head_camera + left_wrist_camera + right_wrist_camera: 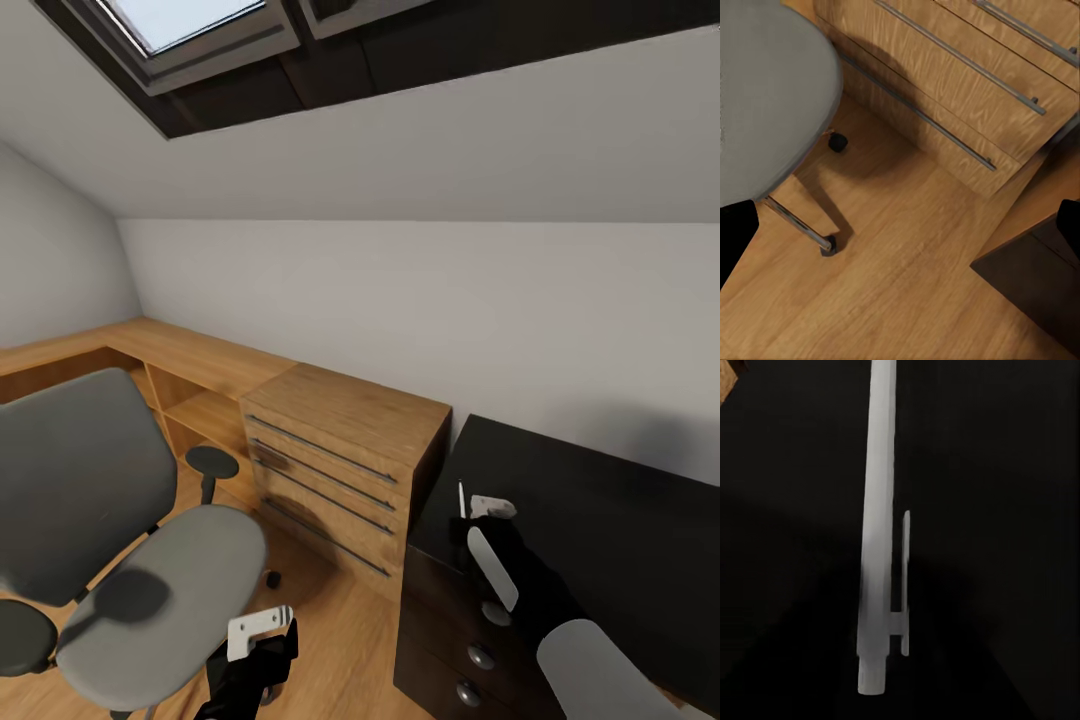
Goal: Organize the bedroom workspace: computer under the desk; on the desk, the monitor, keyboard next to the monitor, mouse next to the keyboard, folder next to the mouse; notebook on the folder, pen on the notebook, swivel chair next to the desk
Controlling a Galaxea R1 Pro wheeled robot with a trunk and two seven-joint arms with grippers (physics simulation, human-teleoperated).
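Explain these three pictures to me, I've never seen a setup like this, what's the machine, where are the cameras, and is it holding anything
This is a simulated two-armed robot on wheels, steered by a person. The big picture comes from a camera on its head, looking down over both arms. There you see the grey swivel chair, a wooden drawer cabinet and the black desk. The other two pictures come from cameras near each gripper. The left gripper hangs over the wood floor beside the chair, holding nothing I can see. The right gripper is over the desk, with a slim white pen close in front of its camera; it seems to be holding the pen, though the fingers' grip isn't plainly visible.
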